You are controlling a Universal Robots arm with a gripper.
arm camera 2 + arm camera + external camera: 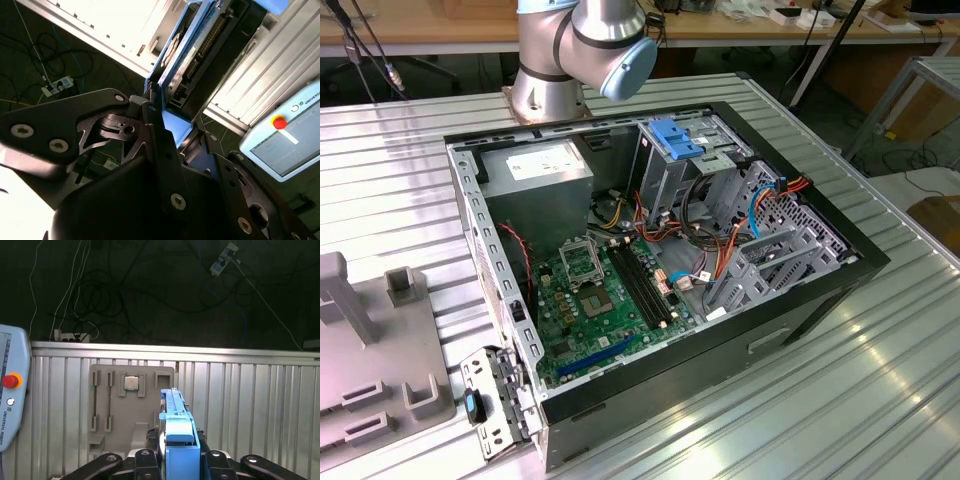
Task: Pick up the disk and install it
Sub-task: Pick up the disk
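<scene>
A ribbed metal table [840, 420] carries an open computer case [720, 365]. A grey fixture [420, 360] lies at the exterior view's left. The arm's base [545, 90] stands near the case.

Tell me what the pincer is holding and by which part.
The pincer holds the disk, clamped at one end on its bright blue plastic frame; the rest sticks out past it.

Smooth blue plastic frames the disk [178, 439], ribbed metal the table [250, 405].

Tight case [770, 335], open counter [860, 400]
Cables [720, 250] and drive cage [665, 180] crowd the exterior view's right; hand [179, 460] with disk [172, 402] hangs outside.
</scene>
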